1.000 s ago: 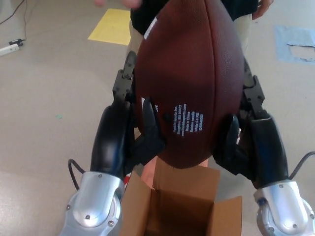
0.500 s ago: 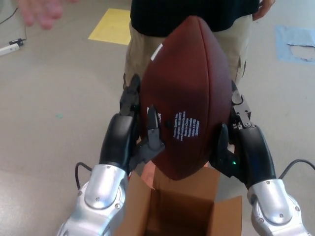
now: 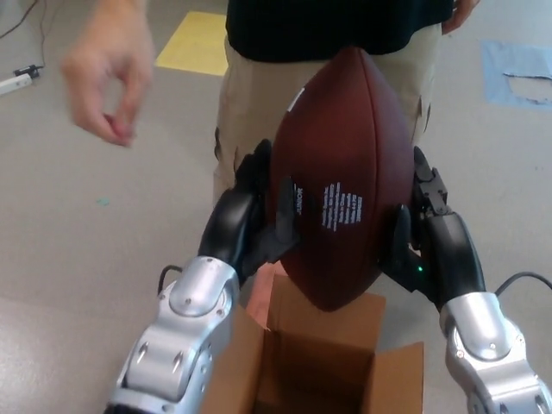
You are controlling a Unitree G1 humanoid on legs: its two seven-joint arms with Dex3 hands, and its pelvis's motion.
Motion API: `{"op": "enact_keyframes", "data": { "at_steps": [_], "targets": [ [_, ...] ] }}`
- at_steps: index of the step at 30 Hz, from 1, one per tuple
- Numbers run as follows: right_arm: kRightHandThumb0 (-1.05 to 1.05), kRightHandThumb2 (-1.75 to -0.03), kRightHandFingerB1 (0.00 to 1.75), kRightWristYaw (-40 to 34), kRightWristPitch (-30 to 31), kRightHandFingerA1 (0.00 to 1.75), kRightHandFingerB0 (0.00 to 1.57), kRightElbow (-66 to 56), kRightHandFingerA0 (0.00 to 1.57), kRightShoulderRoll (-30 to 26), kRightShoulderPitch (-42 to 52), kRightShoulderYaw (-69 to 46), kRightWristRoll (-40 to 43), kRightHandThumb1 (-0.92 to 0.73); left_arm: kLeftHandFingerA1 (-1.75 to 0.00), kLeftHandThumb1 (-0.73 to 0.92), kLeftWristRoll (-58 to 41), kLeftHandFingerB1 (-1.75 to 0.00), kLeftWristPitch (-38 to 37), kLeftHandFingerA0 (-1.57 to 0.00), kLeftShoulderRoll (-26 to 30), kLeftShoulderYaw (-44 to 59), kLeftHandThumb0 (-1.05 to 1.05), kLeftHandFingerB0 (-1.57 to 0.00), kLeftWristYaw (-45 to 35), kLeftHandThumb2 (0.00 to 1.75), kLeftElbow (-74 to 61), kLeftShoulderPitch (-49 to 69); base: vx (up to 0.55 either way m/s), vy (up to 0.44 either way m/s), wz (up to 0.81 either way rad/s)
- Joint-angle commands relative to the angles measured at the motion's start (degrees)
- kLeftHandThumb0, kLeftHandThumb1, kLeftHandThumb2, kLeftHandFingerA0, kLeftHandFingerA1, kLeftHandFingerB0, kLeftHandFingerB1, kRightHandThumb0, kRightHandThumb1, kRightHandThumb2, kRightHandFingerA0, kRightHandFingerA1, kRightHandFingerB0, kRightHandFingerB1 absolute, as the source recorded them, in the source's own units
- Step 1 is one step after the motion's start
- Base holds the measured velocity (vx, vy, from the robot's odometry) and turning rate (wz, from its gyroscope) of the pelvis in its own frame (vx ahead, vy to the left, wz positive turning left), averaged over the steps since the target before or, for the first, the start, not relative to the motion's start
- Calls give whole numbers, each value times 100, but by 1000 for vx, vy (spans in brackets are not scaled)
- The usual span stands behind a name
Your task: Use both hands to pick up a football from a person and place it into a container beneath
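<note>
Football (image 3: 345,172) hangs upright directly above the open cardboard box (image 3: 319,371), clamped between the left hand (image 3: 254,220) and right hand (image 3: 423,237). Beyond it, the person's hand (image 3: 108,73) is clear. Handover looks done; lowering and release remain.

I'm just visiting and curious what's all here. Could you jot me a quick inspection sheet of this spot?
Surface: grey floor, no table seen.
Job's things: football upright between both hands, above open cardboard box.
Clutter: yellow patch and blue patch on floor.
Hands: left hand and right hand press the ball's sides.
Cables: black wires at both wrists; white plug strip far left.
Surroundings: person standing behind, person's hand off the ball.
</note>
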Motion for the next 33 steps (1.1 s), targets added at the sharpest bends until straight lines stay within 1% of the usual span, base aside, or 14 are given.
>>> {"op": "enact_keyframes", "data": {
  "at_steps": [1, 2, 3, 5, 6, 11, 12, 13, 18, 19, 23, 24, 25, 33],
  "targets": [
    [-86, -100, 7, 89, -517, 4, 0, 456, 0, 15, -383, -36, -92, -78, -10, 92, -226, -10, -883, 0, -182, 149, -80, 0, -762, 116, 897, -501, 0, 0, 0],
    [-85, -122, 13, 26, -525, 12, 0, 650, 0, 19, -467, -53, -128, -84, -11, 91, -256, -11, -952, 0, -206, 225, -80, 0, -803, 116, 1162, -591, 0, 0, 0],
    [-90, -105, 7, 0, -547, 1, 0, 782, 0, 21, -516, -65, -144, -80, -11, 91, -261, -11, -1053, 0, -230, 277, -80, 0, -843, 117, 1368, -647, 0, 0, 0],
    [-90, -121, 10, -4, -532, 9, 0, 925, 0, 34, -568, -86, -133, -84, -11, 90, -260, -12, -1124, 0, -253, 348, -80, 0, -863, 117, 1611, -720, 0, 0, 0],
    [-87, -121, 12, -27, -439, 12, 0, 1003, 0, 84, -576, -120, -89, -82, -2, 80, -281, -7, -1091, 0, -275, 405, -74, 0, -862, 96, 1754, -749, 0, 0, 0],
    [-87, -120, 12, 40, -589, 12, 0, 1445, 0, 163, -707, -235, 36, -83, -13, 90, -219, -14, -1199, 0, -305, 536, -77, 0, -893, 117, 2169, -866, 0, 0, 0],
    [-85, -87, 4, 52, -645, 2, 0, 1555, 0, 163, -739, -231, 14, -92, -12, 92, -215, -12, -1308, 0, -310, 579, -79, 0, -936, 118, 2321, -903, 0, 0, 0],
    [-91, -122, 8, 70, -633, 9, 0, 1592, 0, 177, -751, -243, 26, -84, -12, 92, -203, -12, -1347, 0, -302, 601, -79, 0, -958, 118, 2411, -931, 0, 0, 0],
    [-88, -121, 10, 82, -812, 10, 0, 1933, 0, 237, -892, -316, 37, -84, -12, 92, -237, -13, -1402, 0, -301, 750, -78, 0, -1045, 118, 2661, -1047, 0, 0, 0],
    [-88, -102, 5, 56, -873, 0, 0, 2007, 0, 244, -936, -319, 3, -78, -12, 92, -197, -13, -1448, 0, -289, 768, -78, 0, -1042, 119, 2720, -1083, 0, 0, 0],
    [-94, -121, 5, 141, -829, 6, 0, 2069, 0, 270, -1001, -339, 33, -86, -13, 91, -131, -14, -1545, 0, -251, 794, -76, 0, -1047, 118, 2772, -1098, 0, 0, 0],
    [-88, -81, 0, 125, -889, 0, 0, 2054, 0, 145, -1024, -264, -123, -92, -9, 92, -139, -8, -1469, 0, -141, 796, -81, 0, -1183, 116, 2720, -1140, 0, 0, 0],
    [-101, -121, 0, 74, -911, 2, 0, 2036, 0, 68, -1040, -304, -147, -90, -5, 89, -112, 0, -1463, 0, 0, 837, -101, 0, -1179, 117, 2713, -1199, 0, 0, 0],
    [-103, -121, 0, 350, -603, 3, 0, 1656, 0, -521, -985, -948, 288, -88, -3, 88, -245, 0, -1249, 0, 1254, 1491, -100, 0, -1334, 117, 2889, -1588, 0, 0, 0]
  ]
}}
